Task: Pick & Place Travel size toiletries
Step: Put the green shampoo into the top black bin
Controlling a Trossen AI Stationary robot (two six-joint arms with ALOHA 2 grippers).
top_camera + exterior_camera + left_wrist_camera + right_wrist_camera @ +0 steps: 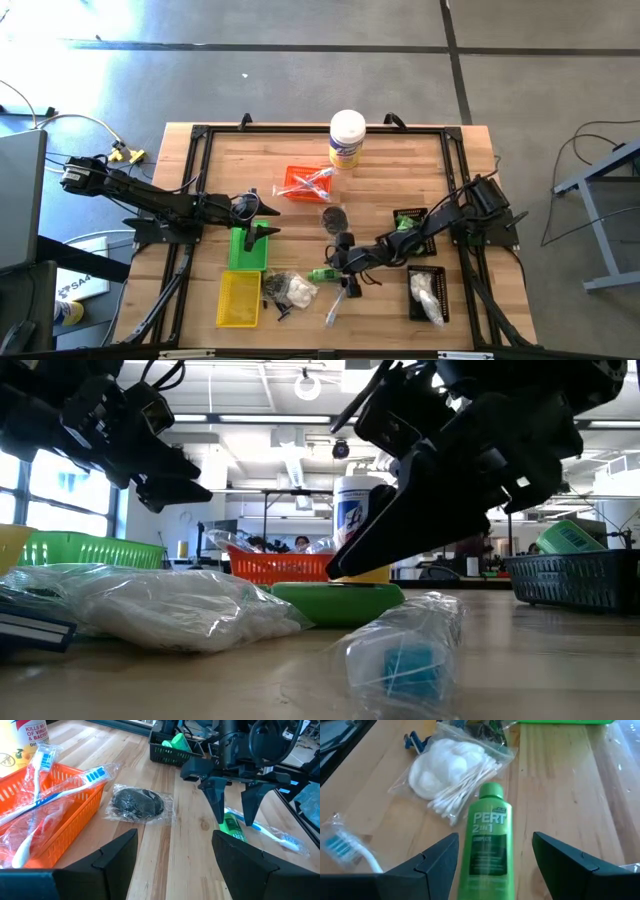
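A green Pert bottle (487, 840) lies on its side on the wooden table (300, 220), cap toward a clear bag of cotton balls and swabs (452, 780). My right gripper (495, 837) is open, slanting down over the bottle (322, 273), one finger on either side and clear of it. A wrapped toothbrush (342, 847) lies next to it. My left gripper (265, 230) waits open above the green tray (248, 250). A black piece in a clear bag (137, 802) rests flat on the table.
A white canister with a yellow label (347, 138) stands at the far edge. An orange tray (305, 185) holds wrapped toothbrushes. A yellow tray (240, 298) sits near left. One black tray (410, 218) holds a green item; another (427, 293) holds a white bag.
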